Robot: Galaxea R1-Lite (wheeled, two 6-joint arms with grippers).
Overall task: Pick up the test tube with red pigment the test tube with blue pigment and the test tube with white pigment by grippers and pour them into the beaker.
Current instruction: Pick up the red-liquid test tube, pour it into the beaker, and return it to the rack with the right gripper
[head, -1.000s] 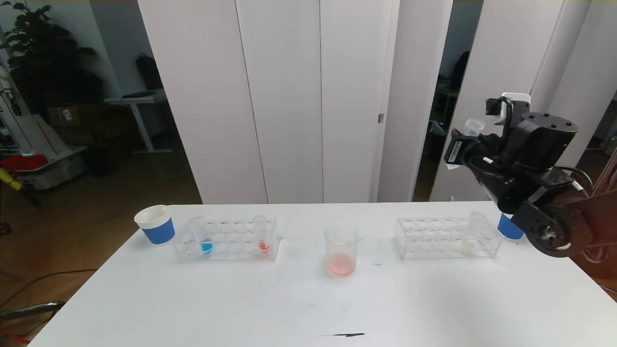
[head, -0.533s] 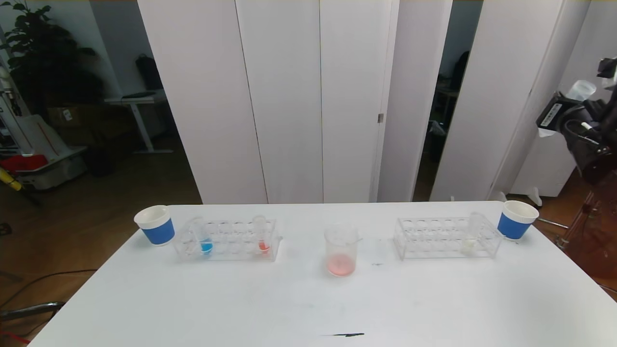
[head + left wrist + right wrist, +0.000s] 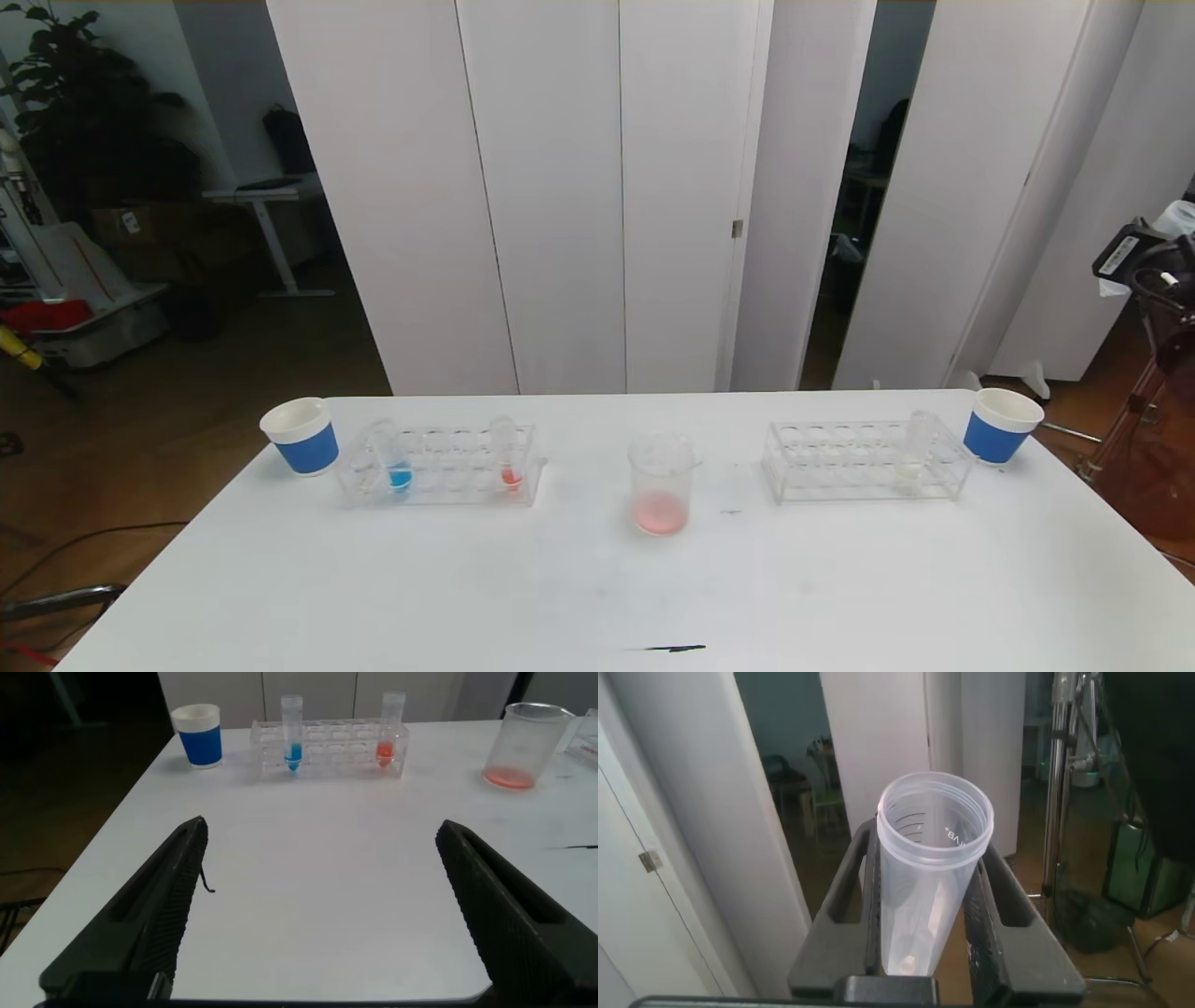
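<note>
The beaker (image 3: pixel 661 485) stands mid-table with a little pink-red liquid in it. In the left rack (image 3: pixel 448 467) stand the test tube with blue pigment (image 3: pixel 394 464) and the test tube with red pigment (image 3: pixel 509 459). The right rack (image 3: pixel 840 457) holds the test tube with white pigment (image 3: pixel 913 459). My right gripper (image 3: pixel 932 845) is shut on an empty clear tube (image 3: pixel 929 896), raised off the table's right end (image 3: pixel 1167 233). My left gripper (image 3: pixel 322 829) is open and empty, low over the table's near left side, facing the blue tube (image 3: pixel 292 737), the red tube (image 3: pixel 391 733) and the beaker (image 3: pixel 523 747).
One blue-and-white paper cup (image 3: pixel 301 436) sits left of the left rack, another (image 3: pixel 999 425) right of the right rack. A short black mark (image 3: pixel 672 648) lies near the table's front edge. White panels stand behind the table.
My right arm has swung right, from above the table's right end to the far right edge of the head view, still holding the empty tube. Nothing on the table moved.
</note>
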